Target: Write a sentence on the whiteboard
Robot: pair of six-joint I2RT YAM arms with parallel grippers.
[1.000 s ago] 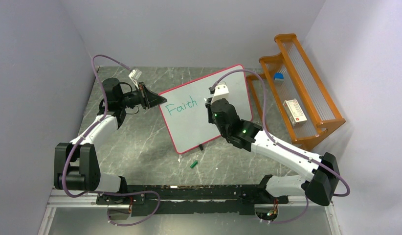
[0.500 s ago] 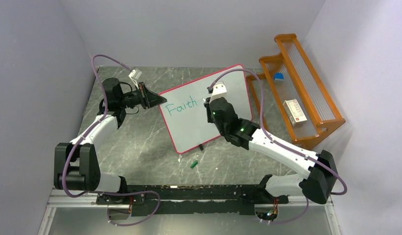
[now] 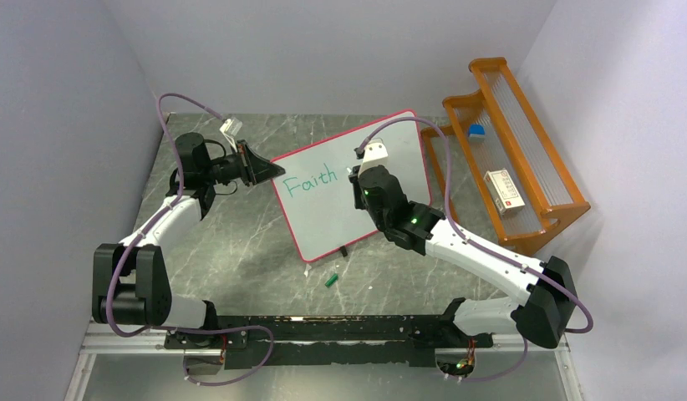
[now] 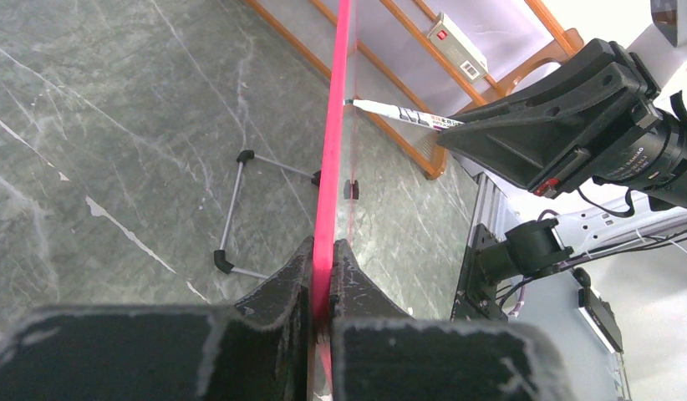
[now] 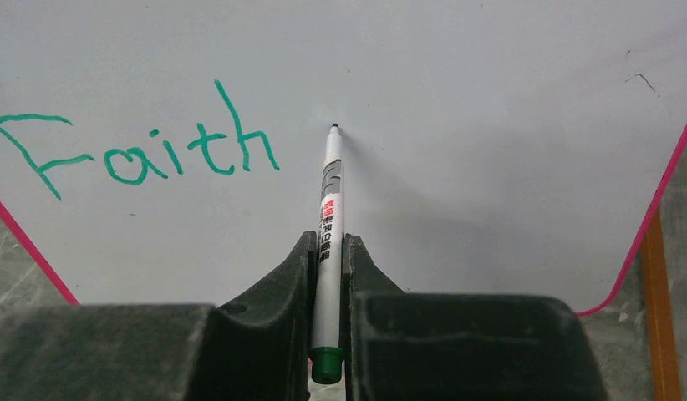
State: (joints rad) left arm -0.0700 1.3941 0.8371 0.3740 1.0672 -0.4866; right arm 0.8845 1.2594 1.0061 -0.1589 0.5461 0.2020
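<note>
**Desk:** Where's the whiteboard right now?

**Me:** The whiteboard (image 3: 323, 221) is up on its feet mid-counter (image 3: 231, 242), turned at an angle to my arms. My left hand (image 4: 322, 251) is clamped on the pink-red frame at the board's left edge, one finger on each face.

**Desk:** And the right side?

**Me:** My right hand (image 5: 328, 242) is clenched on a white marker (image 5: 329, 209). The barrel runs straight out between the fingers, with the green butt end towards my camera. The tip is right at the board's surface, and from the left wrist it looks to be touching.

**Desk:** How much of the sentence is there?

**Me:** Of the sentence (image 5: 139, 150) I can read one green word, "Faith", on the upper left of the board. The marker tip sits just right of the "h".

**Desk:** Anything else around?

**Me:** A small green cap (image 3: 331, 279) lies on the counter near the board's front corner. An orange rack (image 3: 507, 150) stands at the far right.
</note>
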